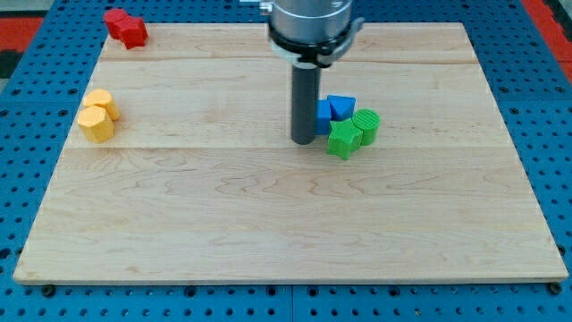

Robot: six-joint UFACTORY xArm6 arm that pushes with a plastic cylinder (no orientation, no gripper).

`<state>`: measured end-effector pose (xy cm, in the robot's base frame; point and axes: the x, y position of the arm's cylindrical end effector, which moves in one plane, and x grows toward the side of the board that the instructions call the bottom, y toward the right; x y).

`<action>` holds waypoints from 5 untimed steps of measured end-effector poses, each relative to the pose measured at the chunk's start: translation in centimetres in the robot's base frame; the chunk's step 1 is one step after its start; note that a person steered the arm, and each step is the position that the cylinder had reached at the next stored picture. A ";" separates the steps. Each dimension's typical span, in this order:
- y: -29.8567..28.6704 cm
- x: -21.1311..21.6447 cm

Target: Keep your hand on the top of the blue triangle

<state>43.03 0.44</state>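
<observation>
Setting my tip (303, 141) down on the wooden board (268, 233), a little toward the view's right of the middle and in the upper half. Standing the dark rod (304, 103) upright above it, hanging from the arm's grey cuff at the view's top.

Gripping nothing: working with a bare rod, with no fingers to spread or close, and only leaning sideways against things at most.

Finding the blue triangle (340, 107) just to the view's right of the rod and slightly toward the view's top from my tip, point facing the view's bottom. Covering part of a second blue block (322, 117) with the rod, this one lying between my tip and the triangle; not being able to tell whether my tip is touching it or only sitting just beside it.

Seeing two green blocks (355, 132) crowding against the blue pair on the side toward the view's bottom right, one ridged and star-like at the front, the other rounder behind it.

Carrying everything on the board itself: two yellow blocks (98, 114) pressed together near the view's left edge, and two red blocks (125, 27) at the top left corner, well apart from my tip. Lying on a blue pegboard (27, 134) showing all round the board.
</observation>
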 end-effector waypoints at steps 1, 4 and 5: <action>-6.8 0.2; -6.4 -9.9; -0.1 -12.1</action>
<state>30.92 0.32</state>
